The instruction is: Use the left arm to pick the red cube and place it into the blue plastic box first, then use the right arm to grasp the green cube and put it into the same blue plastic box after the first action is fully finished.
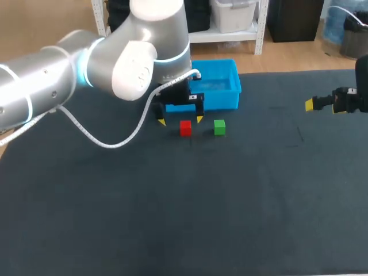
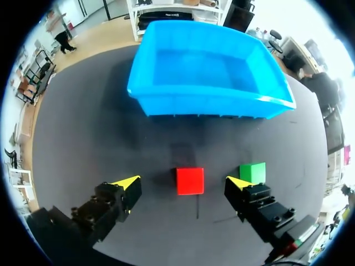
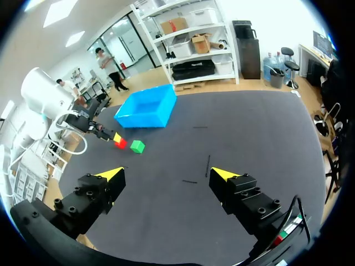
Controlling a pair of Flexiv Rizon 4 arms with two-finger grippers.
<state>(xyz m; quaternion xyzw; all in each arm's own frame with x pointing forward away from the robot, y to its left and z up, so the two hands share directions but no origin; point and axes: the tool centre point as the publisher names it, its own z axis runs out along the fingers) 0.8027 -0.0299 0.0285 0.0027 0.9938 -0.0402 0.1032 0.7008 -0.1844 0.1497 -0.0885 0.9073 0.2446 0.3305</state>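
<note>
My left hand [image 2: 183,182] hangs wide open, holding nothing; the red cube [image 2: 190,181] sits on the desk [image 2: 83,144] between its fingers, near the box [image 2: 205,104]. I should drop straight down, centred, keeping one finger clear of the green cube [image 2: 253,172].

Silver left arm [image 1: 52,75], blue-lit rings [image 1: 84,64], white cable [image 1: 109,141], black yellow-tipped jaws
</note>
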